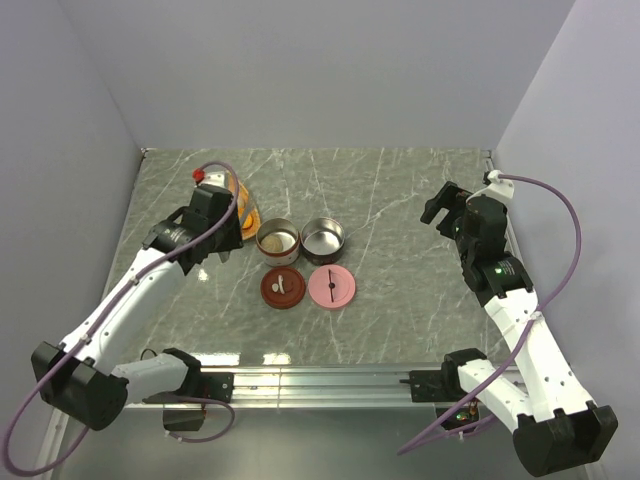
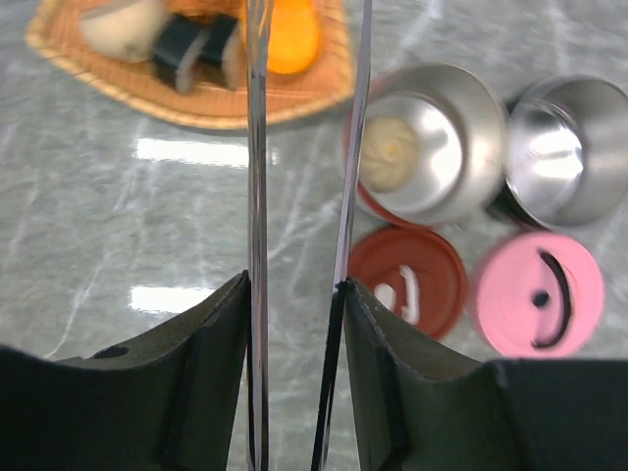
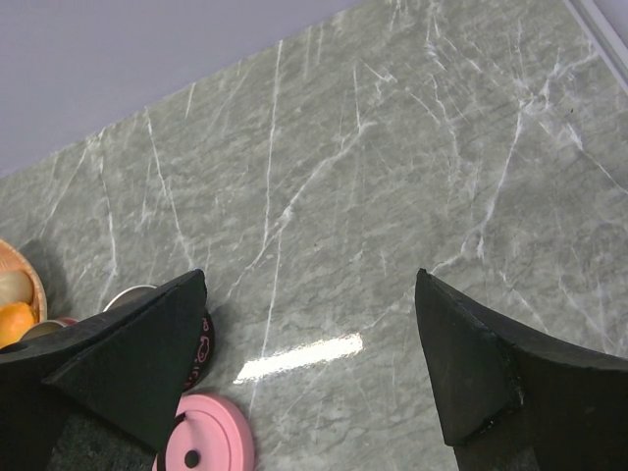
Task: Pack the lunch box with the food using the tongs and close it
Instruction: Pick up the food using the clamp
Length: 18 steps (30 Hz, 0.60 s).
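The lunch box stands as two open steel tins. The left tin (image 2: pixel 442 132) holds one beige dumpling (image 2: pixel 391 152); the right tin (image 2: pixel 574 137) looks empty. My left gripper (image 2: pixel 294 287) holds the tongs (image 2: pixel 257 147), whose two thin arms reach over the orange plate (image 2: pixel 211 103). On the plate lie more food: a beige ball (image 2: pixel 120 25), dark rolls (image 2: pixel 191 49) and an orange chunk (image 2: pixel 292 34). The tong tips are cut off at the top edge. My right gripper (image 3: pixel 310 280) hangs open at the far right (image 1: pixel 445 205), holding nothing.
A red-brown lid (image 1: pixel 282 288) and a pink lid (image 1: pixel 332 287) lie flat in front of the tins (image 1: pixel 300 240). The plate (image 1: pixel 245 205) sits at the back left under the left arm. A metal rail (image 1: pixel 320 382) runs along the near edge.
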Each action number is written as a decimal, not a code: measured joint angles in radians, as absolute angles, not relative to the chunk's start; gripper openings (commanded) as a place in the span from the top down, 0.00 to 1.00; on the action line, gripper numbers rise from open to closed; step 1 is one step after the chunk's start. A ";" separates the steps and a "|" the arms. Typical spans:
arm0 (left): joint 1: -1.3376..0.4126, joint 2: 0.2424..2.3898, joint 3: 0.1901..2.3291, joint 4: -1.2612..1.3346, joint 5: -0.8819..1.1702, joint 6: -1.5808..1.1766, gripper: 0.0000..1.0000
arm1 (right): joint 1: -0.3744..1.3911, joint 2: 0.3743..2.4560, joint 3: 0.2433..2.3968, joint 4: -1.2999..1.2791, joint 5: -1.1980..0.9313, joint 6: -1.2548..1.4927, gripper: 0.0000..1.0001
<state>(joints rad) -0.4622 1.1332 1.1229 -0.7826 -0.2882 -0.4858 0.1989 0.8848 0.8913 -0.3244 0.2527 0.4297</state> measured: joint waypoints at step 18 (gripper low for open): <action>-0.188 1.135 1.116 -0.799 -0.301 -0.496 0.51 | 0.199 0.878 0.889 -0.326 0.236 0.413 0.07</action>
